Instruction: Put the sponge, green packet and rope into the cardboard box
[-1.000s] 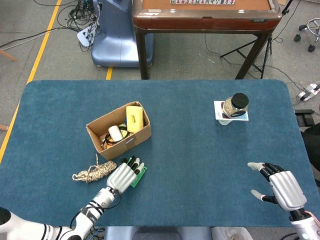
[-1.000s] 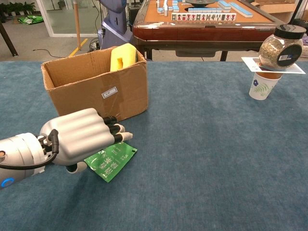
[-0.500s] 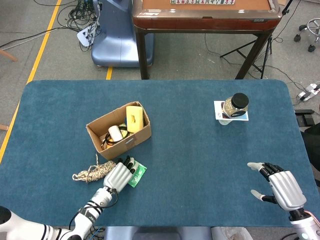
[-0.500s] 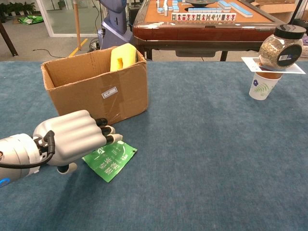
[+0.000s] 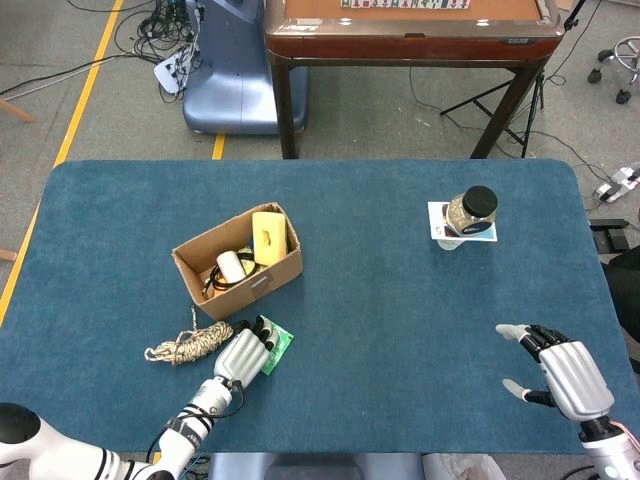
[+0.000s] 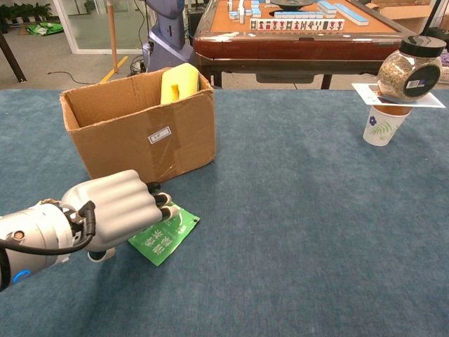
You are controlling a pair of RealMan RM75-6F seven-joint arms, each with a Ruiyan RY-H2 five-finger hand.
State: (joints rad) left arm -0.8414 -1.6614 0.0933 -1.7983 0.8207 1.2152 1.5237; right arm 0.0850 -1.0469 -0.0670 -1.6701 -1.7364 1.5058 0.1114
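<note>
Cardboard box [image 5: 238, 262] sits open on the blue table [image 5: 400, 300], left of centre, with the yellow sponge [image 5: 268, 236] standing upright inside it against the right-hand wall; the chest view shows the sponge's top edge poking above the box rim. A small pale roll [image 5: 234, 266] and some dark cord also lie in the box, though what they are cannot be made out. Just in front of the box, the green packet [image 6: 165, 235] lies flat on the table, and the left hand [image 6: 116, 208] rests over its left part, palm down, fingers close together and bent, their pale tips touching the packet; whether it actually grips the packet cannot be told from either view. The rope [image 5: 188, 345], a loose beige coil, lies on the table just beside the left hand, on its left, outside the box. Far off at the table's right front corner, the right hand [image 5: 560, 373] holds nothing, fingers spread apart. Toward the back right, a jar with a black lid [image 5: 471, 211] stands on a white card [image 6: 397, 95] laid across a paper cup [image 6: 383, 124].
</note>
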